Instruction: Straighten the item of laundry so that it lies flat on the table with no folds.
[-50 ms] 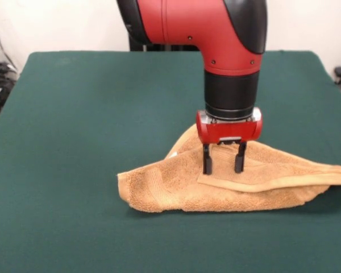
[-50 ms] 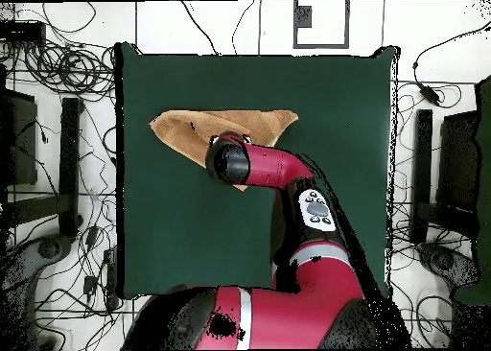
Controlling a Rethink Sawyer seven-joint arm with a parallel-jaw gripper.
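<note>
The towel (image 1: 238, 182) lay on the table (image 1: 74, 142), folded over on itself into a rough triangle, with one hemmed flap doubled across the top and a thick rolled edge along the near side. The task was judged to be at an early stage: no part of the fold had been opened, and the whole towel remained to be spread flat.

The gripper (image 1: 223, 162) stood vertically over the middle of the towel. Its fingers were fully open, with the tips at or just above the upper layer. Nothing was held between them; contact with the cloth could not be confirmed.

In the overhead view the arm (image 2: 278, 170) covered the centre of the towel (image 2: 177, 131). Cables (image 2: 58, 69) lay on the floor beside the table (image 2: 192, 242), clear of the work area. Nothing else rested on the table.
</note>
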